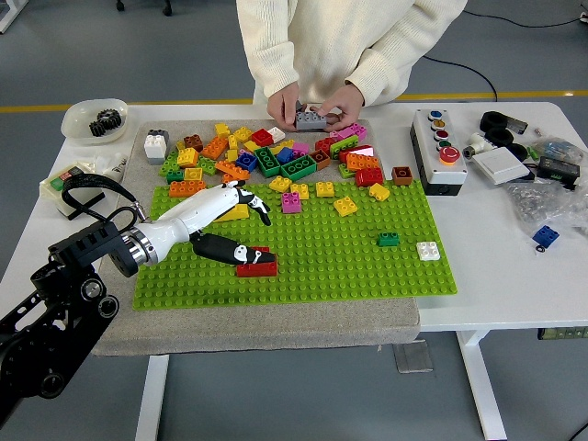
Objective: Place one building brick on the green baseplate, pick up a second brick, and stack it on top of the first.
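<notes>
A red brick (pixel 262 268) stands on the green baseplate (pixel 349 271), left of its middle. My left hand (pixel 250 231) reaches in from the left just above it. The black thumb lies against the brick's upper left edge, while the other fingers (pixel 255 204) are spread and raised clear of it, so nothing is grasped. A loose pile of coloured bricks (pixel 266 156) covers the baseplate's far edge and the cloth behind. At the far side, a person's two hands hold a grey brick (pixel 310 118) over the pile. My right arm is out of view.
A small green brick (pixel 389 239) and a white brick (pixel 428 250) sit on the baseplate's right part. A button box (pixel 443 152) and assorted parts lie to the right. A bowl of gears (pixel 95 119) and a switch box (pixel 69 184) stand at the left.
</notes>
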Controlling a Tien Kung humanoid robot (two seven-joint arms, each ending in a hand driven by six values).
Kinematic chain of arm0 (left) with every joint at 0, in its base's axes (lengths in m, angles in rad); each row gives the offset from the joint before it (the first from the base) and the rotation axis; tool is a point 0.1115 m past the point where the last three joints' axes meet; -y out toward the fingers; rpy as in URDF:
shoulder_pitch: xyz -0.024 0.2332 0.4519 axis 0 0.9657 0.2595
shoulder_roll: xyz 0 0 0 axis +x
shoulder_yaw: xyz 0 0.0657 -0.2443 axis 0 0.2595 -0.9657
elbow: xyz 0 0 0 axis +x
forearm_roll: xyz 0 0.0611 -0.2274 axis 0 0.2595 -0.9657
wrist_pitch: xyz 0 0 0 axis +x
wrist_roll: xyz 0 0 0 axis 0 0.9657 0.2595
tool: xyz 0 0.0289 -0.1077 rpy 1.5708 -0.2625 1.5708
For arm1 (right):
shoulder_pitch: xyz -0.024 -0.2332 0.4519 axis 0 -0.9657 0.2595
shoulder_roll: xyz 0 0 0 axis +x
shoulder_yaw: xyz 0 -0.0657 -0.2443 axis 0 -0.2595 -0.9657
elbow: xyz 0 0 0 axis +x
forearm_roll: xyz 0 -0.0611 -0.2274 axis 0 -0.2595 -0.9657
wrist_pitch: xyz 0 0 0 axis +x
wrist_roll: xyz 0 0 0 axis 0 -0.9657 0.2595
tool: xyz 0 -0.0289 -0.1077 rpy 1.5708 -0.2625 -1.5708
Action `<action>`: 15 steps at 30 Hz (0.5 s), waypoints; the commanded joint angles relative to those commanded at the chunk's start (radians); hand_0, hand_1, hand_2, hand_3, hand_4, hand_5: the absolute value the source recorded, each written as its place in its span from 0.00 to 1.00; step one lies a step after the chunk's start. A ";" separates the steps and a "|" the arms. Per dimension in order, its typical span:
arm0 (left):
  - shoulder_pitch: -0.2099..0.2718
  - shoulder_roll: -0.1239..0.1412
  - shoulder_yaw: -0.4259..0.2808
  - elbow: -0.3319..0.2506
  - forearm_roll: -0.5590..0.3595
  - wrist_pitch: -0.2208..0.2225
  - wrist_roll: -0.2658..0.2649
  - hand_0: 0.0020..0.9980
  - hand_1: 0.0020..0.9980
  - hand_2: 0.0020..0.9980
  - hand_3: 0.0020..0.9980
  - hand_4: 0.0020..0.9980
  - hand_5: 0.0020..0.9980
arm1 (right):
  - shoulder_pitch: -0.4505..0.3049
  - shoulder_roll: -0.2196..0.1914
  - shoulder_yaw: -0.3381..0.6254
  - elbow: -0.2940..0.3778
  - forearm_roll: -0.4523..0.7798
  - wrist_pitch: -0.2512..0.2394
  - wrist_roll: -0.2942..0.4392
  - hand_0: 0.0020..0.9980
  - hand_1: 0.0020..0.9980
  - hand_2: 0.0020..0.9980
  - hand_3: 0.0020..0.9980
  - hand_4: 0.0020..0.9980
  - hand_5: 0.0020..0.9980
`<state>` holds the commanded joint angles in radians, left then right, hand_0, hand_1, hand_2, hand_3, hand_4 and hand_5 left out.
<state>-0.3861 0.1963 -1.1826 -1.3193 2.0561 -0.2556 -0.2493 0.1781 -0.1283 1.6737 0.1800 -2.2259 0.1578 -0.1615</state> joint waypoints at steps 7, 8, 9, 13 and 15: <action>0.004 0.016 0.026 0.025 0.019 0.060 -0.053 1.00 0.86 0.84 0.57 1.00 0.70 | 0.001 0.000 -0.001 0.000 0.004 -0.001 0.000 0.75 0.66 0.73 0.61 0.86 0.34; 0.003 0.017 0.032 0.035 0.024 0.073 -0.068 1.00 0.86 0.84 0.57 1.00 0.70 | 0.001 0.000 -0.001 0.000 0.005 -0.001 0.000 0.75 0.66 0.73 0.61 0.86 0.34; 0.003 0.018 0.034 0.039 0.025 0.079 -0.075 1.00 0.87 0.84 0.58 1.00 0.70 | 0.001 0.000 -0.001 0.000 0.005 -0.001 0.000 0.75 0.66 0.73 0.61 0.86 0.35; -0.005 0.026 0.060 0.065 0.032 0.106 -0.101 1.00 0.87 0.84 0.58 1.00 0.70 | 0.002 0.000 -0.002 0.000 0.007 -0.001 0.000 0.75 0.66 0.73 0.61 0.86 0.35; -0.007 0.025 0.069 0.084 0.027 0.115 -0.110 1.00 0.87 0.83 0.57 1.00 0.71 | 0.003 0.000 -0.003 0.000 0.009 -0.001 0.000 0.75 0.66 0.73 0.61 0.86 0.35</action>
<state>-0.3931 0.2216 -1.1133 -1.2354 2.0832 -0.1405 -0.3593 0.1811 -0.1281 1.6710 0.1800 -2.2171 0.1564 -0.1611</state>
